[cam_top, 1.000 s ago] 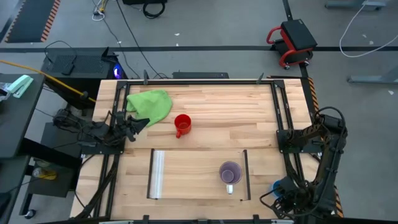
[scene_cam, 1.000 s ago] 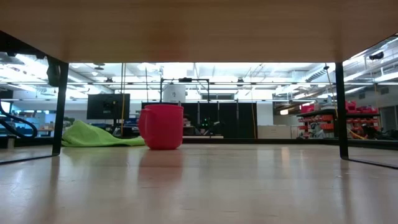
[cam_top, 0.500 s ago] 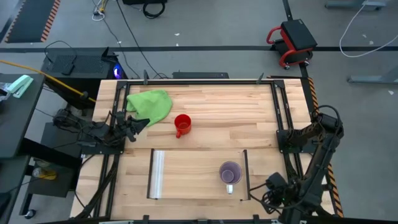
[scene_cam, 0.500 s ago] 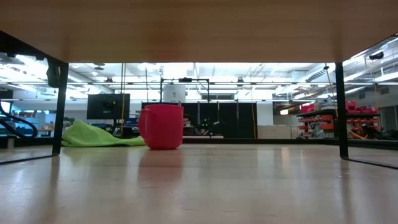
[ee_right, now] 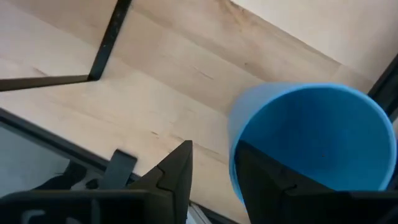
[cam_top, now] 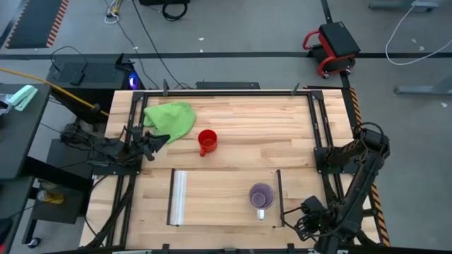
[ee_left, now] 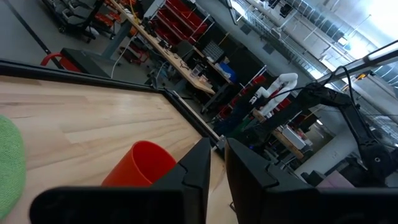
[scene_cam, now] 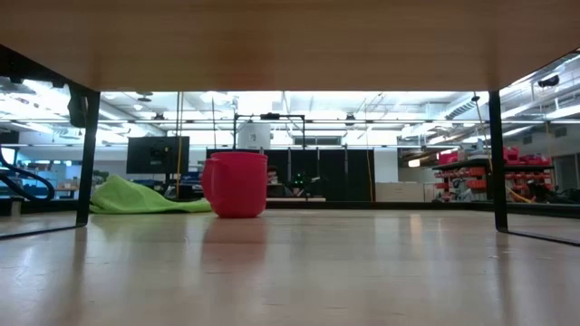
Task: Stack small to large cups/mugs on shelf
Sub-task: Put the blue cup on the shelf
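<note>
The red mug [cam_top: 206, 142] [scene_cam: 236, 184] [ee_left: 140, 165] stands upright on the tabletop beyond the shelf [cam_top: 219, 199]. The lilac mug [cam_top: 261, 196] stands on the shelf close to its thin dark rail [cam_top: 280, 199]. The light-blue cup [ee_right: 311, 143] stands on the table at my right gripper [cam_top: 300, 224] [ee_right: 211, 155], which is over the table's near right part, just outside the shelf's dark rail [ee_right: 109, 43]. In the high view the arm hides this cup. My left gripper [cam_top: 161, 138] [ee_left: 217, 152] is nearly shut and waits at the left edge, pointing at the red mug. My right gripper is closing on the light-blue cup's wall at the rim [ee_right: 235, 155]. The wall is not yet pinched, with one finger [ee_right: 267, 180] inside the cup and the other finger [ee_right: 174, 174] outside. The cup's open mouth faces the wrist camera.
A green cloth [cam_top: 171, 117] [scene_cam: 136, 195] lies at the far left of the table, next to my left gripper. A silvery rail [cam_top: 179, 197] bounds the shelf's left end. Black frame rails [cam_top: 321, 134] run along the table's sides.
My right gripper has moved leftward over the table's near right part toward the shelf's dark rail, most of the way in the first half second. Both mugs have stayed in place.
</note>
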Tool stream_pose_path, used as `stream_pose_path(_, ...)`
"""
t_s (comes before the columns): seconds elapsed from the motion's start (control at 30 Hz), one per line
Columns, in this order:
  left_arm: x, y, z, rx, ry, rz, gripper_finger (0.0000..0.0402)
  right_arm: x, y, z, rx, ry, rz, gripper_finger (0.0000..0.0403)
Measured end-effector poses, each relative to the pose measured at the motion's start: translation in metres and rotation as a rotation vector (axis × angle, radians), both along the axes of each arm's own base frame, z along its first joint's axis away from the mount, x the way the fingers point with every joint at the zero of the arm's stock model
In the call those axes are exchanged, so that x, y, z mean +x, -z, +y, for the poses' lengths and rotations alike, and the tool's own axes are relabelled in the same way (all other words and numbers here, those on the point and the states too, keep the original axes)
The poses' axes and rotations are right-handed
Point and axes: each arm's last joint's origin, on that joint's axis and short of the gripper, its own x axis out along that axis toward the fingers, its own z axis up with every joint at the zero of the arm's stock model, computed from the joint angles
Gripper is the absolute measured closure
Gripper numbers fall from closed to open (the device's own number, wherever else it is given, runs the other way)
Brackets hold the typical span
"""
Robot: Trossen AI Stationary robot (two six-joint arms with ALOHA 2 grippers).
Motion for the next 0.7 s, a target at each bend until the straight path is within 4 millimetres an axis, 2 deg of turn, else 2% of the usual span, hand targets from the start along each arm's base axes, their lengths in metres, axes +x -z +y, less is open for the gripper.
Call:
stream_pose_path(0.47, 0.0, 0.0, 0.0, 0.0, 0.0, 0.0, 0.0348, -0.0005, 0.0041, -0.0027, -0.015, 0.019, 0.007, 0.0285)
stream_pose_path(0.7, 0.0, 0.0, 0.0, 0.0, 0.0, 0.0, 0.0349, 0.0015, 0.0041, -0.0037, -0.006, 0.039, 0.021, 0.0317)
